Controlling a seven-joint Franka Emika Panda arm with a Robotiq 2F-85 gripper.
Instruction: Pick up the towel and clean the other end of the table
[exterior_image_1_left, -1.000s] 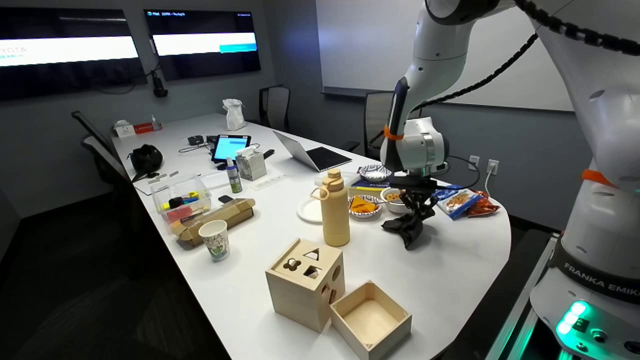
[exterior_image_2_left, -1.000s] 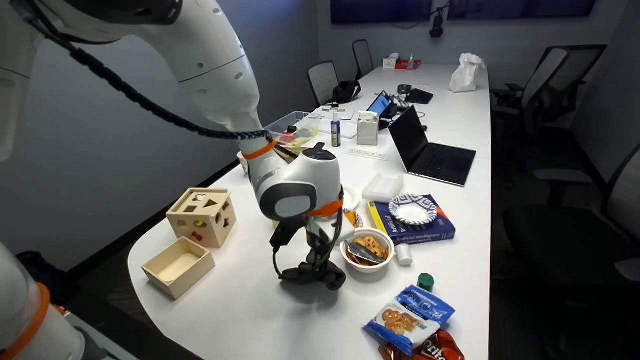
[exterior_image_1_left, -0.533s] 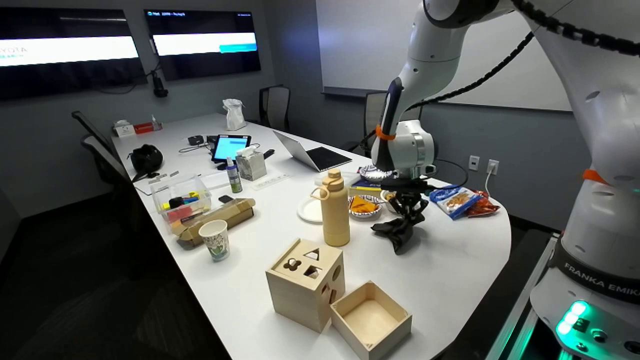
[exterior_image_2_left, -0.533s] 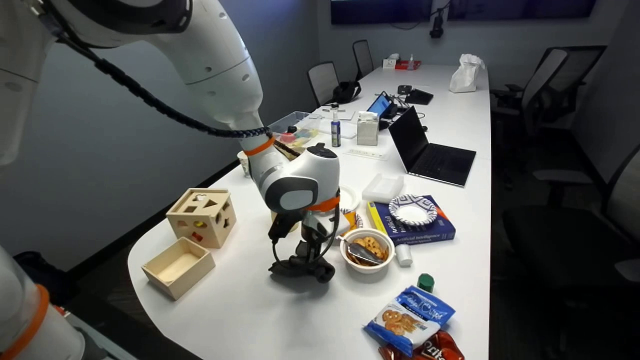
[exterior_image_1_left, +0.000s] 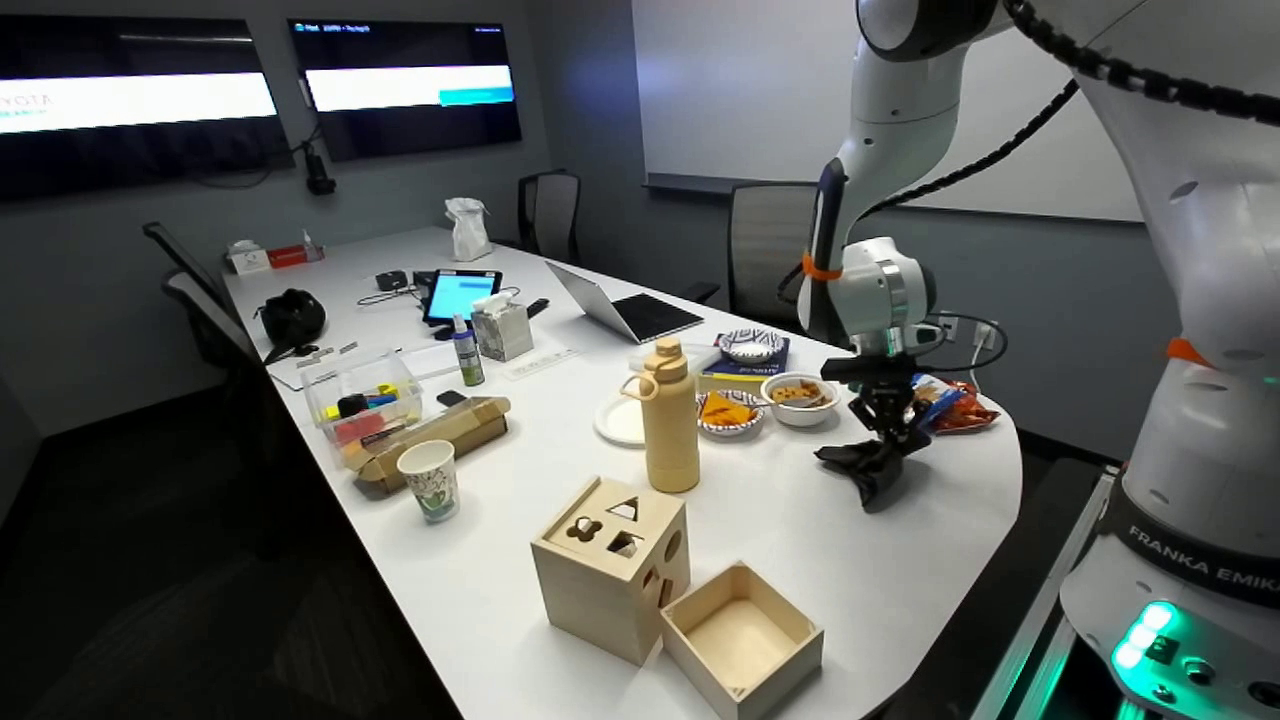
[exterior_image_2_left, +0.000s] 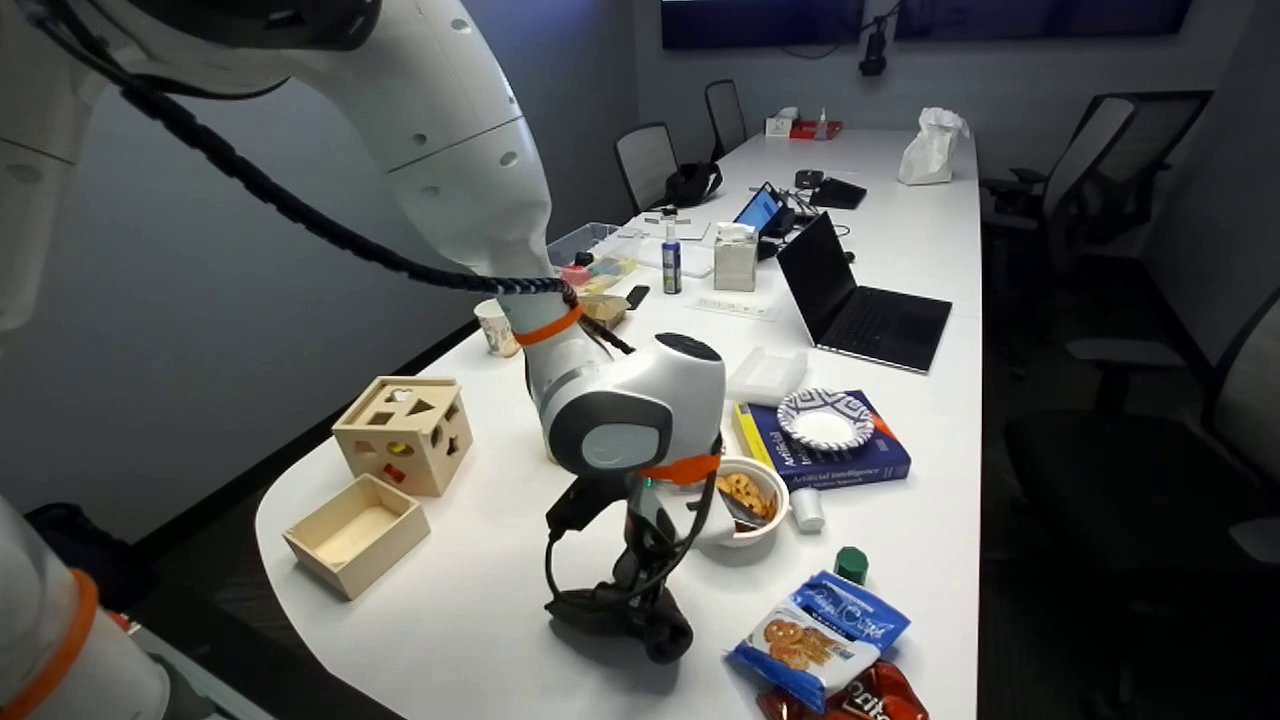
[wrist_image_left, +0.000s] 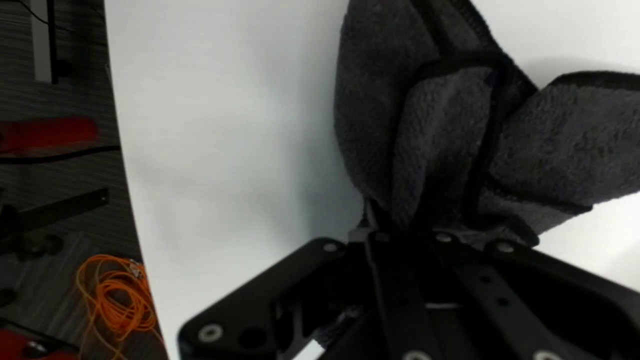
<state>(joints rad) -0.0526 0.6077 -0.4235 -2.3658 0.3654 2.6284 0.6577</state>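
The towel is dark grey with a black edge and lies bunched on the white table (exterior_image_1_left: 800, 560). It shows in both exterior views (exterior_image_1_left: 862, 468) (exterior_image_2_left: 620, 612) and large in the wrist view (wrist_image_left: 445, 130). My gripper (wrist_image_left: 395, 225) is shut on the towel's gathered middle. It points down close to the tabletop, with towel folds spreading on both sides; the fingertips are hidden in the cloth. In an exterior view the gripper (exterior_image_1_left: 890, 430) is in front of the snack bags. The gripper also shows in an exterior view (exterior_image_2_left: 640, 590), left of the blue snack bag.
A bowl of crackers (exterior_image_1_left: 800, 400), a blue snack bag (exterior_image_2_left: 825, 635) and a red bag (exterior_image_2_left: 880, 695) stand close to the gripper. A tan bottle (exterior_image_1_left: 670, 425), a wooden shape box (exterior_image_1_left: 612, 570) and an open wooden tray (exterior_image_1_left: 745, 640) are farther off. The table edge (wrist_image_left: 125, 175) runs beside the towel.
The gripper and towel first moved a little away from the snack bags, then swept back toward them and the table's near end. The cracker bowl is less covered in an exterior view.
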